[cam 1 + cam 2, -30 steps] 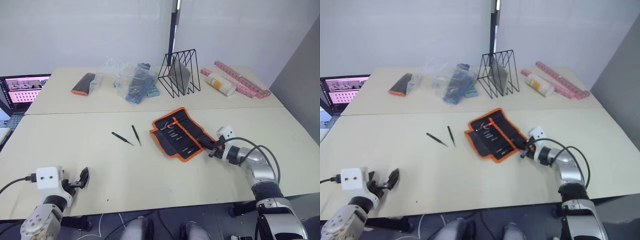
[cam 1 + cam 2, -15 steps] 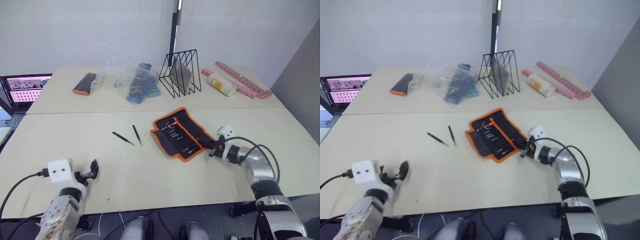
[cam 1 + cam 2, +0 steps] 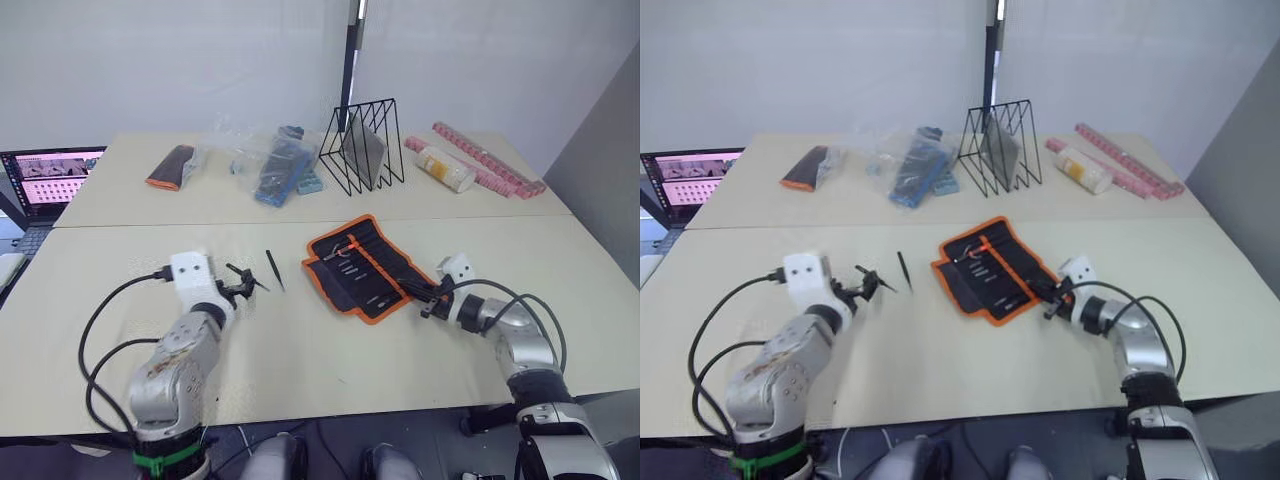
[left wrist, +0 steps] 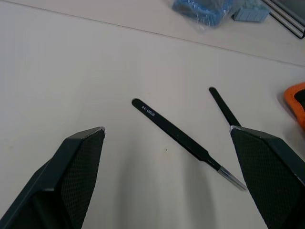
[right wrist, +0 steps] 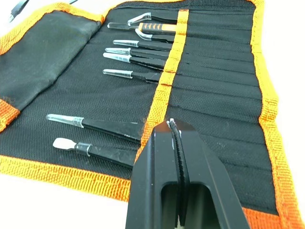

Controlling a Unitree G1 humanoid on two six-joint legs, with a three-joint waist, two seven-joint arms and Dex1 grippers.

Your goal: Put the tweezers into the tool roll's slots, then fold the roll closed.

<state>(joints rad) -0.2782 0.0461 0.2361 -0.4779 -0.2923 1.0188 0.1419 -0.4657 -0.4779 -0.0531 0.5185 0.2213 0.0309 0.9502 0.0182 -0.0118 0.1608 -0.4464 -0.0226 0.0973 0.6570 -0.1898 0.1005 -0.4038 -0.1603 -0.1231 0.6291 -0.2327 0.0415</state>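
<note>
1. Left gripper (image 4: 167, 157) spread wide over the nearer tweezers (image 4: 183, 140) — a second pair lies just right; centre, then descend squarely.
2. Tool roll (image 3: 365, 265) lies open, right of centre.
3. Right gripper (image 5: 175, 143) closed at its near-right edge, seemingly empty.

Front worktop (image 3: 300, 360): bare, open to passage | between tweezers (image 4: 183, 138) and tool roll (image 3: 365, 265): a bare strip is left | left tool (image 4: 167, 157): spread wide over one tweezer, a second lying just beside | right tool (image 5: 175, 143): pressed together at the roll's near edge | rear: passage blocked by wire rack (image 3: 358, 145), plastic bags (image 3: 265, 160), pouch (image 3: 167, 167).
</note>
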